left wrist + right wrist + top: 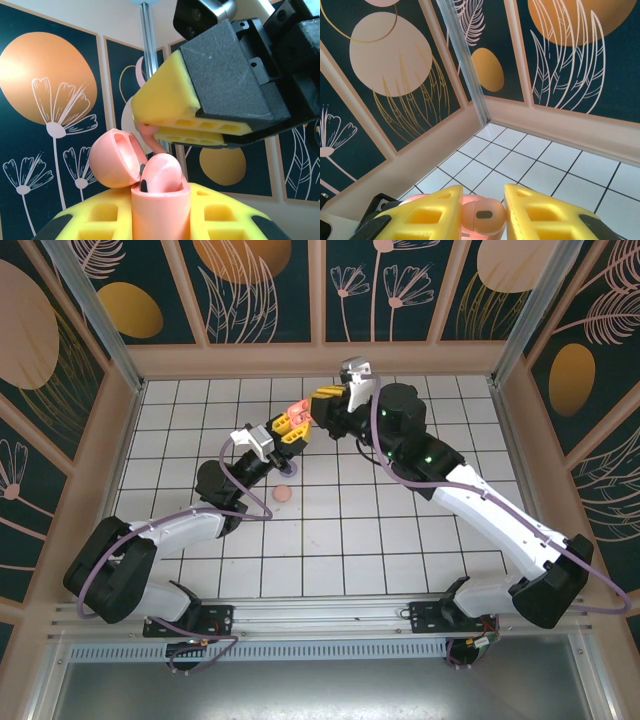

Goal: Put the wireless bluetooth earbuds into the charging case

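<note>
1. Nearest the lens: salmon-pink charging case (160,212), lid (112,157) swung open, clamped upright in left end effector (290,426).
2. Directly above, right end effector (322,398) partly open around a pink earbud (482,215), poised over the case mouth.
3. Pink bud body (162,172) sitting at the case opening; same piece or a second one, cannot tell.
4. Likely step: seating the bud. Best done with case steady, a straight descent, stem lined up with its well, and release only once bedded. Sideways push risks twisting the case in its grip or catching the lid.
5. Below: white tiled worktop (400,530) with dark grid lines, and a small pink round piece (283,496) lying near the left arm.
6. Around: dark teal wall panels (260,290) with gold discs and line-drawn flowers, pale wooden frames (315,290), metal corner posts (465,65).
</note>
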Available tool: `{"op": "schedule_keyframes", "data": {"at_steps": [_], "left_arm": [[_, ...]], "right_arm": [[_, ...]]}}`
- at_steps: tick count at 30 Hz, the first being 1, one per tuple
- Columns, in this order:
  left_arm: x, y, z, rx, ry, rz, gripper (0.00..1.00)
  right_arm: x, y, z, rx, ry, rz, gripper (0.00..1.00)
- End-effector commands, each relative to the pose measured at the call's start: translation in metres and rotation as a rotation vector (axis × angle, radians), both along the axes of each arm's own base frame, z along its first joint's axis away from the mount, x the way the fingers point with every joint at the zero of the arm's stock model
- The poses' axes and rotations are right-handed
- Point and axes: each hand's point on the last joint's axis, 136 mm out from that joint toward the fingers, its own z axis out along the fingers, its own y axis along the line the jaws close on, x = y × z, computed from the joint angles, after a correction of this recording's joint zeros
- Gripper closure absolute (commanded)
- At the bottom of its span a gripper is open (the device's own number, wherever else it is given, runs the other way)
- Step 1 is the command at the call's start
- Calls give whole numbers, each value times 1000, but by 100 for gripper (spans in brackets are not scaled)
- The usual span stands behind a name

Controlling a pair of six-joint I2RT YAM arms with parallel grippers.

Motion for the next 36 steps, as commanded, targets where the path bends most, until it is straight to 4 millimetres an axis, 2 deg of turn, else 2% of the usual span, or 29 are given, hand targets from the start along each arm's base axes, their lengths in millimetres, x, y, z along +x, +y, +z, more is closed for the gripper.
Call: {"op": "schedule_keyframes", "data": {"at_steps": [1, 12, 36], "left_arm": [[-9, 1, 23, -48, -65, -28, 100], [-11, 1, 24, -52, -67, -36, 100], [-11, 0, 27, -60, -66, -39, 100]], "right_arm": [[3, 3, 7, 33, -17, 12, 73], [10, 2, -1, 31, -1, -1, 74], [11, 10, -22, 17, 51, 28, 74]]}}
